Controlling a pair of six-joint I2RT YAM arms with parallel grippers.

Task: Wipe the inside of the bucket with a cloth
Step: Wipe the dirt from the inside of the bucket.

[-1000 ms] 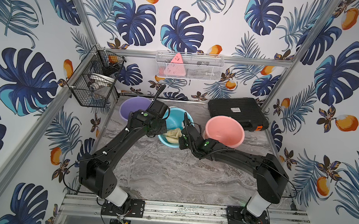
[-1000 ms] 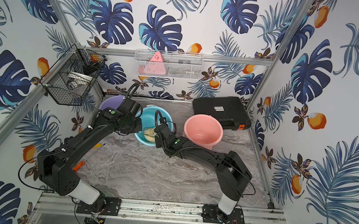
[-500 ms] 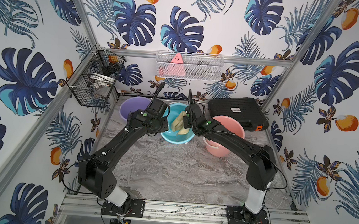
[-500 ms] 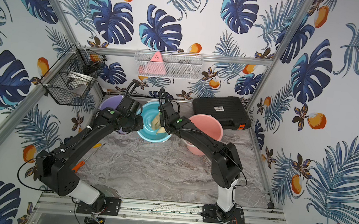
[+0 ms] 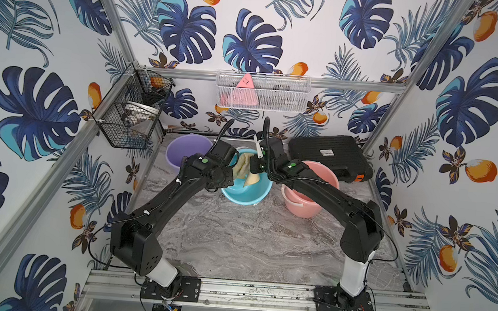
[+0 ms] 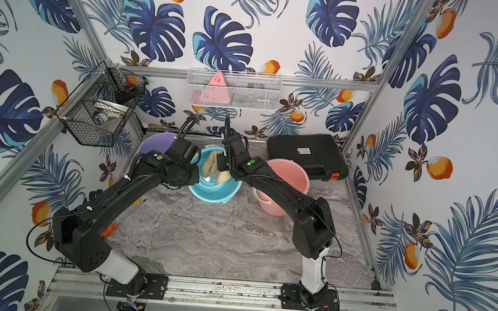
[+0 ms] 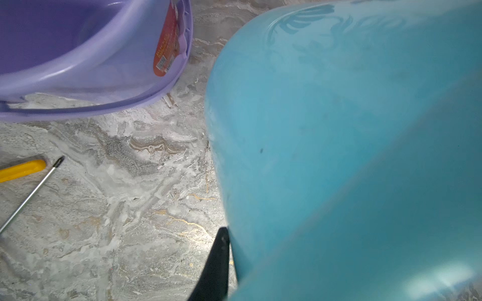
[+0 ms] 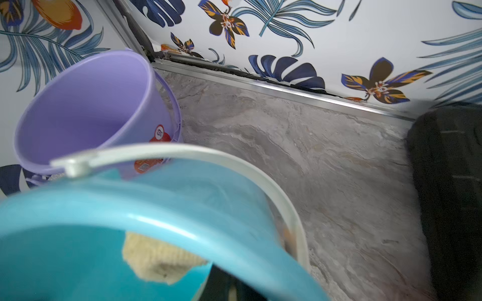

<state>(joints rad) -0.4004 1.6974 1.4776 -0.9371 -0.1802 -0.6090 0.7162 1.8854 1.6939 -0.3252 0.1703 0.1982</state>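
The blue bucket (image 5: 240,193) (image 6: 209,189) stands tilted at the back middle of the marble table, its mouth facing up and toward the front. My left gripper (image 5: 230,175) (image 6: 196,172) is shut on its left rim; the left wrist view shows one black finger (image 7: 216,265) against the bucket's outer wall (image 7: 339,130). The tan-yellow cloth (image 5: 242,167) (image 6: 209,165) hangs crumpled inside against the far wall. My right gripper (image 5: 252,170) (image 6: 220,166) is shut on it, reaching in from the right. In the right wrist view, cloth (image 8: 156,260) shows just under the rim (image 8: 156,221).
A purple bucket (image 5: 186,153) stands close on the left and a pink bucket (image 5: 308,196) on the right under my right arm. A black case (image 5: 330,156) lies at the back right. A yellow-handled screwdriver (image 7: 20,169) lies left of the blue bucket. Wire baskets hang on the walls.
My right gripper has swept the cloth from the bucket's near side up to its far wall, the right arm lifting above the pink bucket. The left arm has barely moved.
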